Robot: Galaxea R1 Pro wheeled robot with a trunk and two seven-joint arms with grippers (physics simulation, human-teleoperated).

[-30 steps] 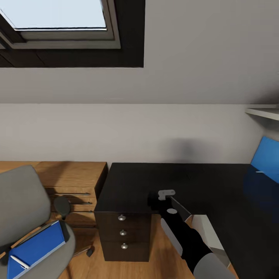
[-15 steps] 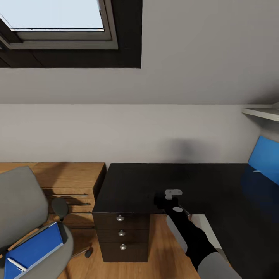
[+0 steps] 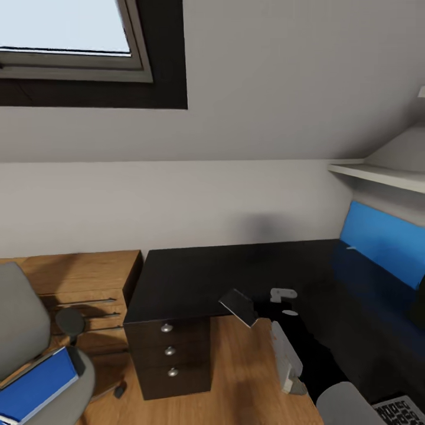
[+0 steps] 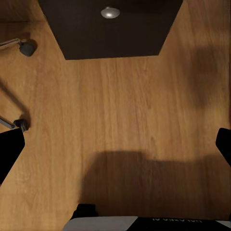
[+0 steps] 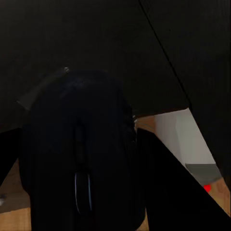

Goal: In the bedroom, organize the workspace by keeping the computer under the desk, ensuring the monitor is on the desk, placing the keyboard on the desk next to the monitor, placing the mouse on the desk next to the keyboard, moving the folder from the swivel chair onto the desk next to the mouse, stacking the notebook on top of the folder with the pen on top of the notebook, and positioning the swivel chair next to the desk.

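The mouse [image 5: 82, 159] sits between the fingers of the right gripper [image 5: 84, 139], which press against its two sides. In the right wrist view it is black against the black desk, so its edges are hard to trace.

At the far left of the head view, the swivel chair [image 3: 18, 330] is cut off by the edge. The folder [image 3: 35, 389] lies flat on its seat, with its near end out of the picture. Right of the chair, against the far wall, stands a wooden drawer unit [image 3: 77, 283]. Just beside that is the desk [image 3: 195, 277], with three knobbed drawers [image 3: 169, 349] at its near left end.

In the left wrist view, the left gripper [image 4: 115, 149] hangs over the wooden floor [image 4: 120, 96] with its fingers [image 4: 9, 149] spread wide. One drawer knob [image 4: 109, 12] and two chair castors [image 4: 26, 47] show beyond it.

Further right, the right arm [image 3: 286, 354] reaches over the near edge of the desk. Its black end blends into the desk top and cannot be made out there. A small grey tilted piece [image 3: 239, 307] shows just left of it, and I cannot tell what it is. On the right, a blue wall panel [image 3: 383, 248] runs under a shelf [image 3: 378, 174]. At the near right corner, a patterned grey sliver [image 3: 404, 410], possibly the keyboard, is mostly cut off.
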